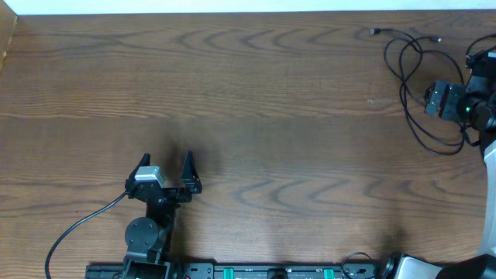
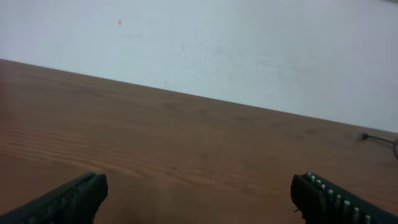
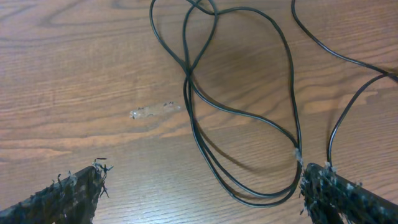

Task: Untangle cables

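Table (image 1: 271,116): brown wood-grain top, smooth, matt with a faint sheen, bearing 1 pale glossy smear (image 3: 155,111) ahead of and between the right gripper (image 3: 202,176) fingers (image 3: 71,193). Cables (image 3: 188,78): thin black cords in a smooth, slightly glossy sheath, lying ahead of those fingers, 1 loop close by a fingertip. Right fingers: black, rough, tufted with frayed fibres at the tips; left gripper (image 2: 199,186) fingers (image 2: 329,196): black matt plastic, 1 inner face ribbed, white matt wall (image 2: 249,50) beyond them.
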`<state>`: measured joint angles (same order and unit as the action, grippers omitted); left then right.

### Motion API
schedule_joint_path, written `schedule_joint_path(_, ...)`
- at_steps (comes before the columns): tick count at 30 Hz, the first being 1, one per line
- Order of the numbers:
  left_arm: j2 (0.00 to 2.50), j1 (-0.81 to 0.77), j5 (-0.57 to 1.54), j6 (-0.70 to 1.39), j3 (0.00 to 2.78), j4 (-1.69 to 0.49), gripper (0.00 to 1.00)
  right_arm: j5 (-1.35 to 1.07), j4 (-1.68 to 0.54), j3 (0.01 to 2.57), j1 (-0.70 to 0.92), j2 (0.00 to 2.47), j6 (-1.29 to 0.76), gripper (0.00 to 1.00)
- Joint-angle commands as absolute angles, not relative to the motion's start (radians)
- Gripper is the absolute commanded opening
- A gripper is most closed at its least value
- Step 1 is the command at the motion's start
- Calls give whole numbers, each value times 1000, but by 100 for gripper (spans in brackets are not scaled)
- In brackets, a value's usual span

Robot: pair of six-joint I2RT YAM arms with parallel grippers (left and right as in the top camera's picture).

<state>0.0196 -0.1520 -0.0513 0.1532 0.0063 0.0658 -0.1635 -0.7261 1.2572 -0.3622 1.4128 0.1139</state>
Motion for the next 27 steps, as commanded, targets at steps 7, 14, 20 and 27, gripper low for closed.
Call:
schedule_joint_path(7,1,-145,-47,128,4,-72,100,-166,-727,1260,-359,1409,121,99)
schedule_joint_path(14,1,-145,-7,97,4,-74,100,-166,-727,1260,-359,1408,121,99)
schedule_joint_path(20,1,-145,-8,89,4,-74,100,-166,-727,1260,-359,1409,121,99)
schedule_joint_path(27,1,-145,-9,86,4,-73,100,-166,-727,1260,-359,1408,121,99)
